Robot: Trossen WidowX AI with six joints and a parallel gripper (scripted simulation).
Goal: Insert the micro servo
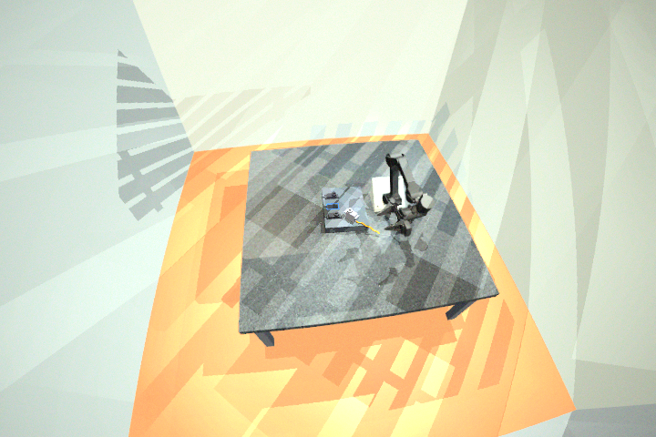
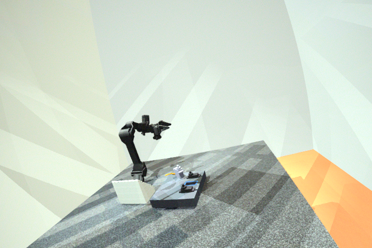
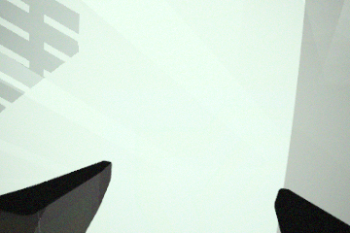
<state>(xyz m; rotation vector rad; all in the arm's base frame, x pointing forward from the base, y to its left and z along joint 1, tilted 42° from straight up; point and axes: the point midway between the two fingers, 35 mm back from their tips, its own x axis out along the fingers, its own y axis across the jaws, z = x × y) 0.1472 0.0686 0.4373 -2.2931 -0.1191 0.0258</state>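
Observation:
The loose servo (image 1: 350, 213) (image 2: 178, 171) is pale lavender-white and stands on the dark deck (image 1: 348, 197) (image 2: 174, 203), leaning slightly, its shaft end upward. Its orange-yellow cable (image 1: 368, 227) (image 2: 170, 174) runs out on the arm's side. The empty pocket has a blue outline (image 1: 326, 205) (image 2: 196, 183) and lies between two black mounted servos. My gripper (image 1: 382, 221) (image 2: 169, 125) (image 3: 193, 183) is open and empty, high above the deck and pointing roughly level. The wrist view shows only the fingers and pale walls.
One black servo (image 1: 331, 196) (image 2: 187, 188) and another black servo (image 1: 333, 215) (image 2: 193, 174) rise from the deck on either side of the pocket. The arm stands by a white block (image 1: 380, 196) (image 2: 129, 192) beside the deck, on the grey table (image 1: 298, 288) (image 2: 236, 225).

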